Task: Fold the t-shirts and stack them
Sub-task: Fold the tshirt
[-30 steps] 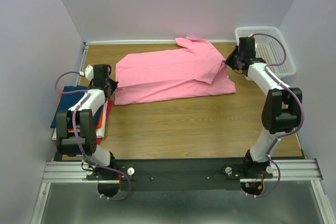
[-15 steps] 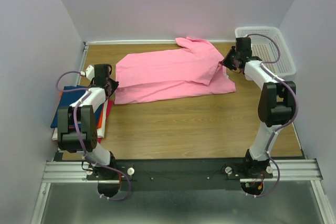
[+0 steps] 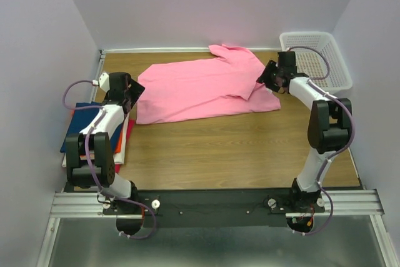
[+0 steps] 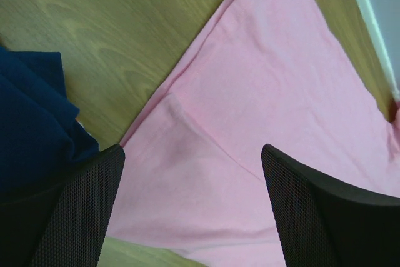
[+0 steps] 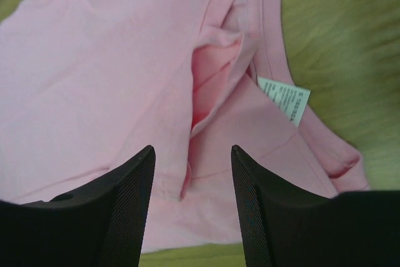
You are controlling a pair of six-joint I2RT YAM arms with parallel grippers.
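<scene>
The pink t-shirt [image 3: 200, 89] lies flat on the table [image 3: 219, 148] with its long axis running straight away from the white basket [image 3: 312, 34]. Its collar end lies just beside the basket and its hem end lies far from it, near the stack topped by a dark blue shirt [image 3: 78, 120]. That axis decides the next move, as I judge it, because each arm sits at its own end. The right gripper [image 3: 265, 79] hovers over the end nearest the basket. In its wrist view the jaws are spread and empty, and the loose doubled edge by the collar and the care label [image 5: 284, 101] runs up between them, so the cloth lies directly ahead of the fingers. The left gripper [image 3: 134, 89] is at the end farthest from the basket, jaws also wide apart and holding nothing, with a shallow crease of the hem corner between them. Neither gripper pinches cloth yet. A lengthwise fold would likely need both ends taken together.
</scene>
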